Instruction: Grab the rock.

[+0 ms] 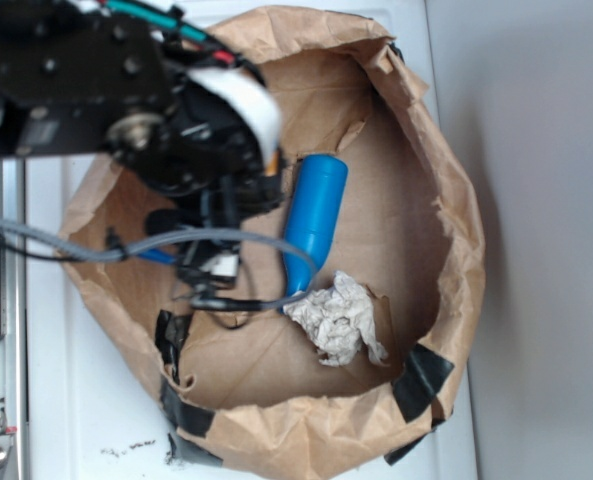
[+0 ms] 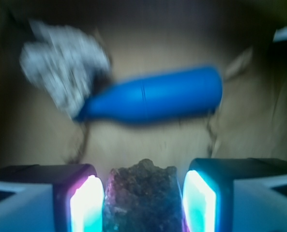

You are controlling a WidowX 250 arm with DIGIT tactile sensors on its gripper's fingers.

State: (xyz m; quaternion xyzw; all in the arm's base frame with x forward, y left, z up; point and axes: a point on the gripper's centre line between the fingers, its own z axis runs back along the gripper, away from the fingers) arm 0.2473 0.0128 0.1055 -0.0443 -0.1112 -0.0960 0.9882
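Things in the paper bag (image 1: 446,200): one rock (image 2: 142,195), one blue bottle (image 2: 153,95), one paper wad (image 2: 63,65). No writing shows on them. The gripper (image 2: 143,203) has both fingers pressed against the rock between them.

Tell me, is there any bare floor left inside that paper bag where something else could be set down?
Yes. The widest bare patch lies between the blue bottle and the paper bag's right wall, above the crumpled paper wad. A smaller strip sits below the wad, near the black tape. The left side is crowded: the gripper straddles the rock there, cables trailing.
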